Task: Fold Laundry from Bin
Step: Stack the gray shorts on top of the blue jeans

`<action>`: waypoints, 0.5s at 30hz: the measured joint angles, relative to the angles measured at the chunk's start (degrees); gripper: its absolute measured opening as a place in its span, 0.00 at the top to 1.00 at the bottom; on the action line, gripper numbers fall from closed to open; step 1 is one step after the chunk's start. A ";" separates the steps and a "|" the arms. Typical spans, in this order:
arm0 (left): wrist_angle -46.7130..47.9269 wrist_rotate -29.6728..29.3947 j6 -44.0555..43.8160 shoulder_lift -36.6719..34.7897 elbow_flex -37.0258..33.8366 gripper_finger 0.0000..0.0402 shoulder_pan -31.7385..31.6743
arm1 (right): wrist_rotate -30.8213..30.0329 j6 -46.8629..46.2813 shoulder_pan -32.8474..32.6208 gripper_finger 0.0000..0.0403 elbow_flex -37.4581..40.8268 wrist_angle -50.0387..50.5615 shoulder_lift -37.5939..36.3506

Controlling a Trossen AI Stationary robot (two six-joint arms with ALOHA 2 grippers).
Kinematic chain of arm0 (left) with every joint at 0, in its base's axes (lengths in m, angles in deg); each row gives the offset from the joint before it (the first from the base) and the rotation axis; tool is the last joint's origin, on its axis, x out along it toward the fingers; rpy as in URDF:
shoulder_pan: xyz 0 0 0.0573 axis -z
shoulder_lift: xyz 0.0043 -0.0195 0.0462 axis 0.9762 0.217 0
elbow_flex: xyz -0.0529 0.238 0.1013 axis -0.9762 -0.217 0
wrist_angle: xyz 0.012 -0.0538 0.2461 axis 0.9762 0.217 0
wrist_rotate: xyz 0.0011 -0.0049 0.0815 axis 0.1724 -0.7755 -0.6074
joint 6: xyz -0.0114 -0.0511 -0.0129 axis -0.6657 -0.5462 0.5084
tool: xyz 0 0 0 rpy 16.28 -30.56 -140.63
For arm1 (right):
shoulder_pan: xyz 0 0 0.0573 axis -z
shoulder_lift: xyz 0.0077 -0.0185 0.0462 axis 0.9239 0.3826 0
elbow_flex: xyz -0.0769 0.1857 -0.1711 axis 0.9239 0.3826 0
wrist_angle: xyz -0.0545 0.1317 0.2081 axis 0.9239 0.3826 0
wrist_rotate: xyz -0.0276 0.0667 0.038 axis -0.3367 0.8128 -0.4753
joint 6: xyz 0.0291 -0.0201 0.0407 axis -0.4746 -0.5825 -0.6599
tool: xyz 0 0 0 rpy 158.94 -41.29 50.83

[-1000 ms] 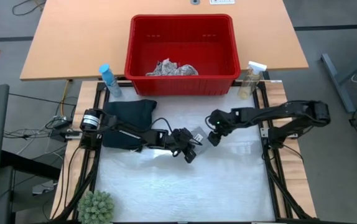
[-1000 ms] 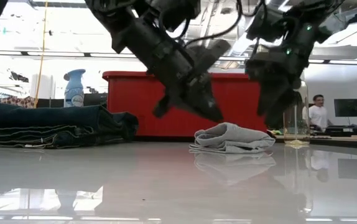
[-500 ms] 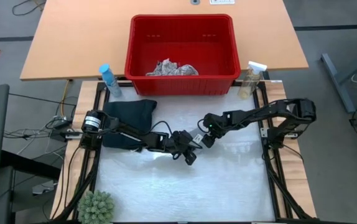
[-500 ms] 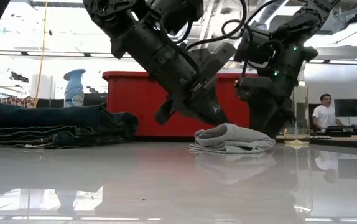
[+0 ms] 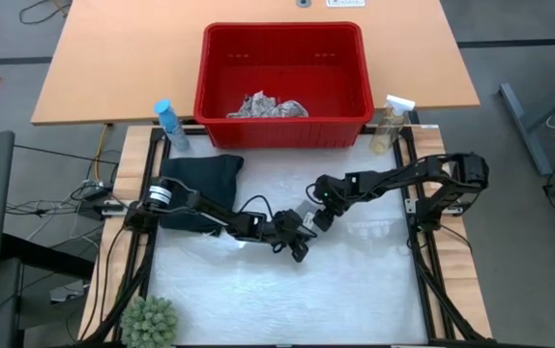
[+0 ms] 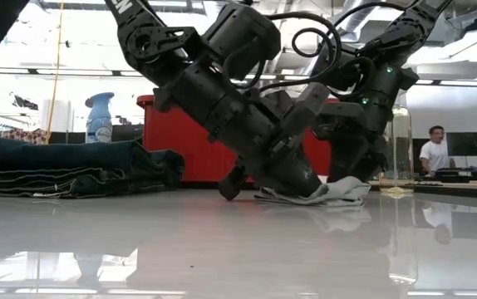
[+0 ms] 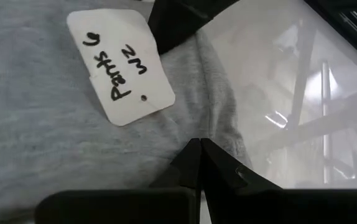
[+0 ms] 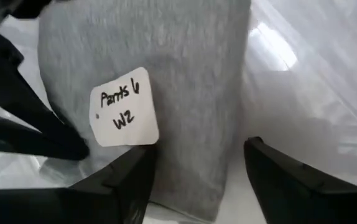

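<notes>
Both arms have dropped onto the grey cloth [image 6: 338, 191]: left gripper [image 5: 300, 244] pinched shut, right gripper [image 8: 197, 168] spread wide.

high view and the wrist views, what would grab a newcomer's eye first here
Both grippers meet over the small grey cloth at the table's middle: the left gripper with jaws shut, the right gripper with jaws open astride it. A white tag handwritten "Pants 6 W2" lies on the cloth. Behind, the big red bin holds a leaf-print cloth, with dark trousers folded to the left.
</notes>
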State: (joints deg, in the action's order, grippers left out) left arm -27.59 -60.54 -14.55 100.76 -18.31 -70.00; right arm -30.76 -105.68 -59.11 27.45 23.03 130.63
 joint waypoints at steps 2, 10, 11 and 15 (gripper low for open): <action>0.02 0.16 0.14 0.02 -0.03 1.00 -0.02 | -0.06 0.13 -0.43 0.41 0.00 0.54 0.00; -0.01 -0.53 0.41 0.13 -0.09 1.00 -0.02 | 0.21 5.67 -0.84 0.93 0.07 0.56 0.09; -0.04 -0.81 0.41 0.15 -0.09 1.00 -0.02 | 0.19 6.14 -0.84 0.94 0.11 0.23 0.09; 0.67 0.54 -0.38 -1.20 -0.23 1.00 -0.43 | 0.16 6.46 -0.82 0.94 -0.02 -0.67 -0.56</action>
State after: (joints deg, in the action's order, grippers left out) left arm -26.92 -60.00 -14.93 99.56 -18.54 -70.43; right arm -30.60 -99.22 -59.93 27.43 22.37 130.07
